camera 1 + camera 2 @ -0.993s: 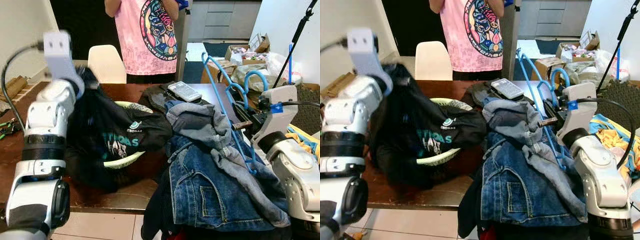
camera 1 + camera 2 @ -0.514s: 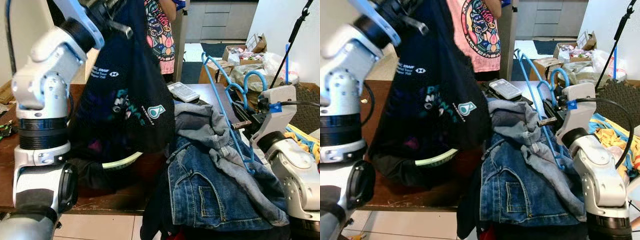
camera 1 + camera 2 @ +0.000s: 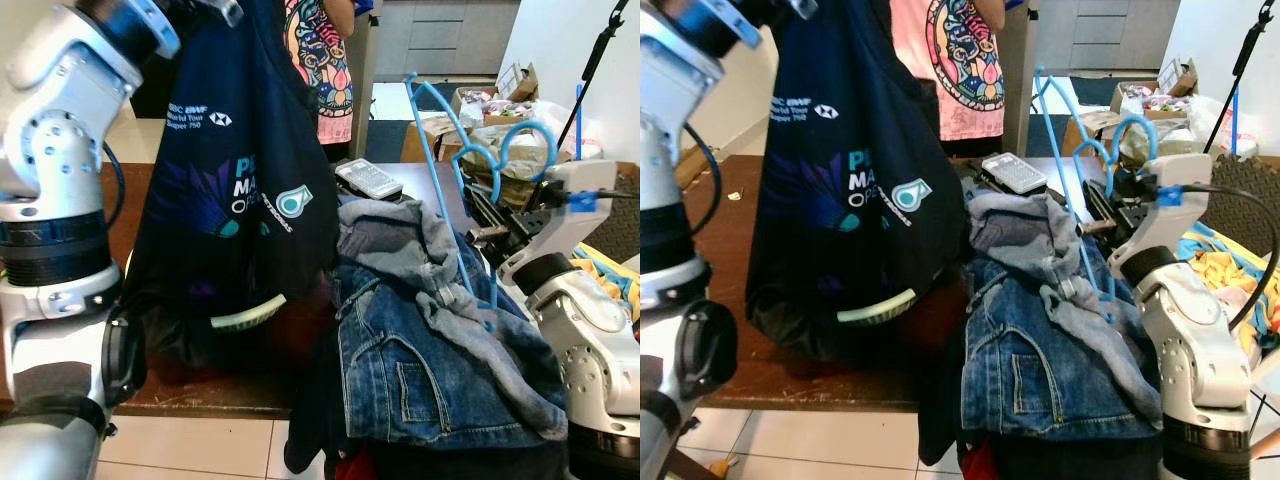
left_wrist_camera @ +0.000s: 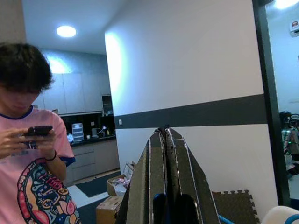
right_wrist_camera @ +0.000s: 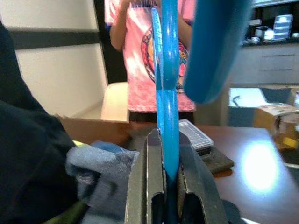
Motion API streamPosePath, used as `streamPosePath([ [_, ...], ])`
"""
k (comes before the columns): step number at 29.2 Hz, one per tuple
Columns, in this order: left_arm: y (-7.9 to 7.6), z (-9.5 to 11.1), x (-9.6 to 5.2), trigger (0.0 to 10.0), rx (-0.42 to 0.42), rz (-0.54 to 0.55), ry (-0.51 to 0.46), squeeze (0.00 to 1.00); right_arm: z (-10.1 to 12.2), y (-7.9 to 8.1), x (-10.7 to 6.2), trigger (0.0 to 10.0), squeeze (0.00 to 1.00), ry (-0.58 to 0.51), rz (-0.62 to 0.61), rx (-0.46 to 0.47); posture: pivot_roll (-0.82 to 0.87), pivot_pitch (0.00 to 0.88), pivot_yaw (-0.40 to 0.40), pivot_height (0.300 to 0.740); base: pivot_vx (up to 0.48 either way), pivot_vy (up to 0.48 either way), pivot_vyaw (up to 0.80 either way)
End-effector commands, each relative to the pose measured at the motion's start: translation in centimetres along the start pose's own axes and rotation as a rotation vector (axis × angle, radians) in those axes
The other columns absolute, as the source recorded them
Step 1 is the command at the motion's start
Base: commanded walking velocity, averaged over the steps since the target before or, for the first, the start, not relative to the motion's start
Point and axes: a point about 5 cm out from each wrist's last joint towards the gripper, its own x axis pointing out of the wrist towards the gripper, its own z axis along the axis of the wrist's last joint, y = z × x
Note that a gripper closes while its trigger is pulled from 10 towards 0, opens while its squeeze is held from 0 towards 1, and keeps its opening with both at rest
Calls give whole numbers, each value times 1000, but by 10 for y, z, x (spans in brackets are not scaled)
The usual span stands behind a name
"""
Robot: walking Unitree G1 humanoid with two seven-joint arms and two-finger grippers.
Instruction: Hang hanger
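Table (image 3: 200, 385): brown, loaded with denim jacket (image 3: 430, 385) and grey garment (image 3: 400, 235). Dark T-shirt (image 3: 235, 190) now partly lifted, lower end still resting on basket, upper end held up by left pincer (image 4: 166, 140), fingers pressed together on cloth; 1 s ago it lay bunched on table. Blue hanger (image 3: 450, 180) upright beside it, clenched in right pincer (image 5: 166, 158), raised slightly. Judgement: shirt ready for threading onto hanger.

Dark wooden counter (image 3: 420, 185) in an open-plan home, pale tiled floor (image 3: 190, 450) below.
Beyond the right pincer (image 5: 164, 184), a white chair (image 5: 114, 102) against a white wall with a dark band (image 4: 196, 114); farther off, grey kitchen cabinets (image 3: 440, 40), cardboard boxes (image 3: 475, 100), round ceiling light (image 4: 66, 31) glowing overhead.
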Motion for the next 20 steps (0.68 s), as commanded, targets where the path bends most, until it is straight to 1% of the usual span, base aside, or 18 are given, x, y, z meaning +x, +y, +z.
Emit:
streamPosePath([
  [1, 0, 21, 3, 10000, 24, -13, -65, 0, 7, 8, 2, 10000, 0, -41, 50, 26, 212, 0, 38, 740, -315, 0, 0],
  [2, 1, 31, 5, 10000, 19, -14, -98, 0, 10, 10, 2, 10000, 0, -61, 62, 50, 212, 0, 38, 740, -315, 0, 0],
  [5, 1, 31, 5, 10000, 19, -14, -98, 0, 10, 10, 2, 10000, 0, -61, 62, 50, 212, 0, 38, 740, -315, 0, 0],
  [6, -1, 37, 7, 10000, -4, -27, -121, 0, 11, 10, 2, 10000, 0, -78, 67, 68, 215, 0, 41, 740, -319, 0, 0],
  [7, -1, 37, 7, 10000, -4, -27, -121, 0, 11, 10, 2, 10000, 0, -78, 67, 68, 215, 0, 41, 740, -319, 0, 0],
  [8, -3, 35, 8, 10000, -33, -35, -117, 0, 11, 10, 2, 10000, 0, -87, 68, 78, 216, 0, 41, 740, -319, 0, 0],
  [9, -3, 35, 8, 10000, -33, -35, -117, 0, 11, 10, 2, 10000, 0, -87, 68, 78, 216, 0, 41, 740, -319, 0, 0],
  [10, -6, 29, 8, 10000, -56, -41, -98, 0, 11, 10, 2, 10000, 0, -91, 68, 83, 216, 0, 41, 740, -319, 0, 0],
  [11, -6, 29, 8, 10000, -56, -41, -98, 0, 11, 10, 2, 10000, 0, -91, 68, 83, 216, 0, 41, 740, -319, 0, 0],
  [12, -10, 19, 8, 10000, -84, -49, -77, 0, 11, 10, 2, 10000, 0, -90, 66, 84, 213, 0, 42, 740, -319, 0, 0],
  [13, -10, 19, 8, 10000, -84, -49, -77, 0, 11, 10, 2, 10000, 0, -90, 66, 84, 213, 0, 42, 740, -319, 0, 0],
  [15, -18, 4, 9, 10000, -136, -65, -55, 0, 11, 10, 2, 10000, 0, -88, 63, 85, 213, 0, 42, 740, -319, 0, 0],
  [16, -18, 4, 9, 10000, -136, -65, -55, 0, 11, 10, 2, 10000, 0, -88, 63, 85, 213, 0, 42, 740, -319, 0, 0],
  [18, -25, -3, 12, 10000, -187, -77, -48, 0, 11, 9, 1, 10000, 0, -88, 62, 93, 216, 0, 45, 740, -317, 0, 0],
  [19, -25, -3, 12, 10000, -187, -77, -48, 0, 11, 9, 1, 10000, 0, -88, 62, 93, 216, 0, 45, 740, -319, 0, 0],
  [20, -28, -10, 12, 10000, -212, -79, -32, 0, 11, 9, 1, 10000, 0, -88, 62, 96, 218, 0, 47, 740, -311, 0, 0],
])
